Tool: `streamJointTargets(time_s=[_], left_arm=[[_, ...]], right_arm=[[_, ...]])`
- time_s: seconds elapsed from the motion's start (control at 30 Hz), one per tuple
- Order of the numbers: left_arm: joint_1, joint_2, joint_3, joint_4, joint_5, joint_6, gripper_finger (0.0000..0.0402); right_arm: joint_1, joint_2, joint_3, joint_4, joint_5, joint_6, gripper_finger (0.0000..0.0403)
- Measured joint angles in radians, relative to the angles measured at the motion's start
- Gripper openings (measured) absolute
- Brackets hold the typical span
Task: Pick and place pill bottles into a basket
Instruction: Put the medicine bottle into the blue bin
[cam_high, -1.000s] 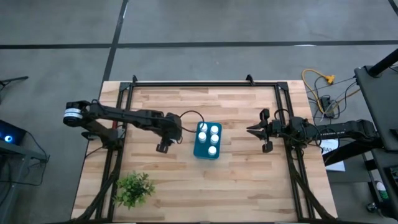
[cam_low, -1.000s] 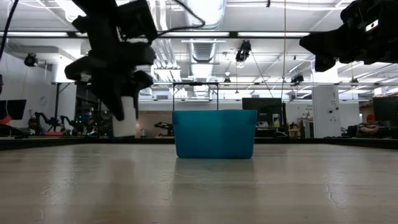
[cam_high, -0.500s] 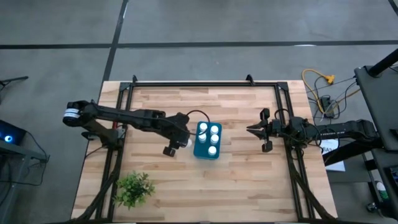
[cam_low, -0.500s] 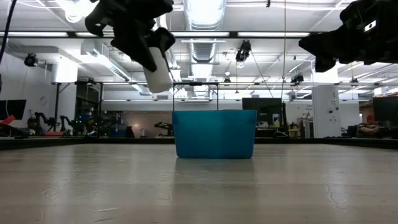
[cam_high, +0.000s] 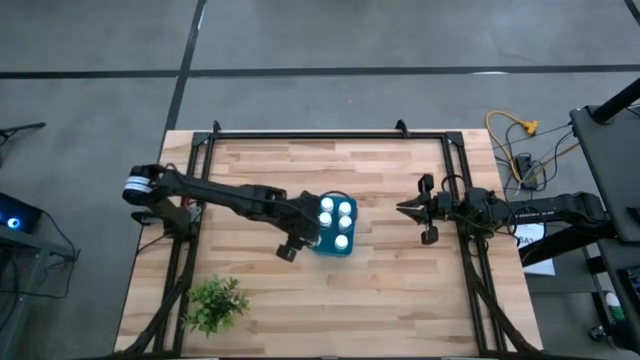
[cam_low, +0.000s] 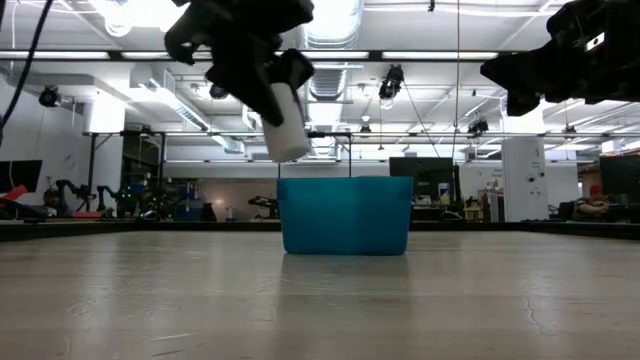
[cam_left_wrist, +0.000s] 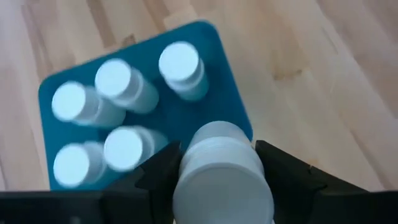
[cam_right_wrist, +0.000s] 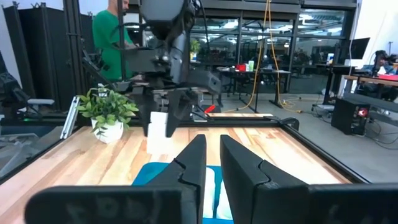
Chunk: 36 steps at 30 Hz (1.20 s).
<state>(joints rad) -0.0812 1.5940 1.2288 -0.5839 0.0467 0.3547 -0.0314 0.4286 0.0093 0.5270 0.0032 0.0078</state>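
In the high view the left gripper (cam_high: 303, 236) sits just left of centre, at the left edge of the basket (cam_high: 322, 246), its arm stretching in from the left side of the frame. Its jaws are clamped on a pill bottle (cam_left_wrist: 222, 174), one finger on each side of the white body — the left wrist view shows the cap filling the lower middle of the frame, wedged between the two dark fingers (cam_left_wrist: 161, 170). In the low view the held bottle (cam_low: 286, 125) hangs tilted in the upper middle, above and slightly left of the basket's (cam_low: 345, 214) left rim, not touching it.

Five more pill bottles (cam_left_wrist: 179, 62) stand upright inside the basket (cam_left_wrist: 230, 106), caps up; in the high view they read as white dots (cam_high: 345, 209) in the teal bin at mid-frame.

The right gripper (cam_high: 405, 209) waits right of centre, well apart from the basket, with its fingers (cam_right_wrist: 245, 165) close together and holding nothing. A small green plant (cam_high: 214, 304) stands at the lower left of the wooden table (cam_high: 380, 290), and a person in a green top (cam_right_wrist: 112, 34) shows at the upper left of the right wrist view.
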Motion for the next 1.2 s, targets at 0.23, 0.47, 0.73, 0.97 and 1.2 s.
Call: streamJointTargets(time_s=[0.23, 0.47, 0.73, 0.97, 1.2], left_arm=[[-0.021, 0.097, 0.134, 0.000, 0.002, 0.028, 0.0162], [-0.020, 0.158, 0.193, -0.063, -0.038, 0.038, 0.0171], [-0.018, 0.191, 0.193, -0.062, -0.064, 0.043, 0.0172], [-0.016, 0.223, 0.189, -0.061, -0.085, 0.045, 0.0173], [-0.010, 0.268, 0.188, -0.041, -0.087, 0.045, 0.0173]], right_arm=[[0.000, 0.000, 0.000, -0.001, 0.000, 0.000, 0.0038], [0.000, 0.000, 0.000, -0.005, -0.001, 0.000, 0.0038], [0.000, 0.000, 0.000, -0.008, -0.002, 0.000, 0.0038], [0.000, 0.000, 0.000, -0.008, -0.001, 0.000, 0.0038], [0.000, 0.000, 0.000, -0.008, -0.001, 0.000, 0.0038]])
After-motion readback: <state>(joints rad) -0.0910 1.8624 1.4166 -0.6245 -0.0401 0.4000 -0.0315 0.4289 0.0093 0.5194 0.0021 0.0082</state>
